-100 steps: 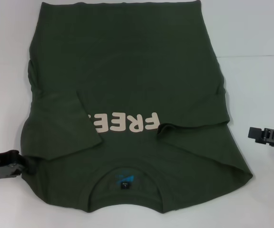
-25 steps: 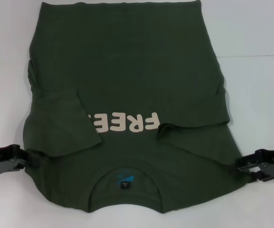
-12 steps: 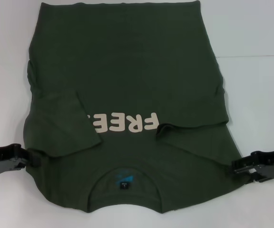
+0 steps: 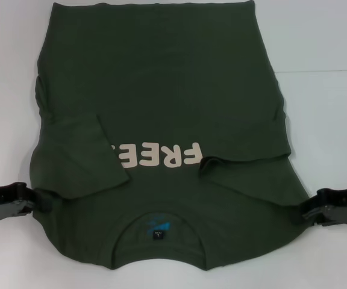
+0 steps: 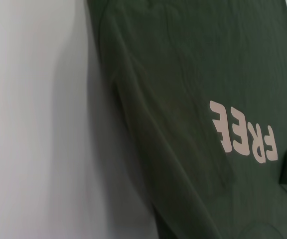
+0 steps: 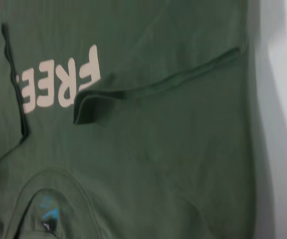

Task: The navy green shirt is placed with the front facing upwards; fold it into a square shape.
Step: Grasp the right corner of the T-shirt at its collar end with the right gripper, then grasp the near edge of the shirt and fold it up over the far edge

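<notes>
— The left gripper (image 4: 38, 200) and right gripper (image 4: 306, 212)?
— Each touches a shoulder edge of the navy green shirt (image 4: 161, 108); closed or not, I cannot tell.
— The shirt?
— Flat on the white bench (image 4: 324, 108), soft matte cotton, sleeves folded inward over cream lettering (image 4: 158, 155) (the right wrist view shows the sleeve cuff (image 6: 91, 107) curling).

Four seconds ago the right gripper (image 4: 308, 212) hung well apart from the navy green shirt (image 4: 161, 90); it has since dropped to the shirt's right shoulder edge. The left gripper (image 4: 41, 201) has risen slightly along the left shoulder edge.
</notes>
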{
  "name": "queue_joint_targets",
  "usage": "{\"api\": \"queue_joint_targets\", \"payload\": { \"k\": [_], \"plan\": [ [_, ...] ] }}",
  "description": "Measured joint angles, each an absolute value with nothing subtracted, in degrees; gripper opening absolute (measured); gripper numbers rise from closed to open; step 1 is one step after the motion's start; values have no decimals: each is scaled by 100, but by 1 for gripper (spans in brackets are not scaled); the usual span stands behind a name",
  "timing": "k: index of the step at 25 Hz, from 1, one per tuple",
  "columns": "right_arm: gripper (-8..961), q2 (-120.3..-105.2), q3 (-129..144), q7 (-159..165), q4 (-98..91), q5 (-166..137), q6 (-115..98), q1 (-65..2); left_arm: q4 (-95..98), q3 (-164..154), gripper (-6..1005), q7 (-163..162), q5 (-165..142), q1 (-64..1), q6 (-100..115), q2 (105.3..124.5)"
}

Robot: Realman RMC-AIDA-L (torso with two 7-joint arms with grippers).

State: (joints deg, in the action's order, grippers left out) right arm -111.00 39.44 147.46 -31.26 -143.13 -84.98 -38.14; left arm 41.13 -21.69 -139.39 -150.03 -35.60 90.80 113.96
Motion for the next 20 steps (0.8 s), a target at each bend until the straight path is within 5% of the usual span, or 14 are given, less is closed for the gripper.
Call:
{"api": "queue_joint_targets", "payload": {
  "k": [4,13,20],
  "plan": [
    [331,-11066,3908,14744,-3130,-14305,-8537,-3822,4113,-2154,44,-13939,-15003,-3563,9082,11391],
    [65,-11053,3954,14592,-3166,-14308,-8574,-3839,4119,-2153,43,-13939,-14984,-3577,9086,11382],
    [55,-11046,3905,14404,-3177,-14300,-8625,-3841,4121,-2155,44,-13933,-14924,-3557,9092,11384]
  ]
}}
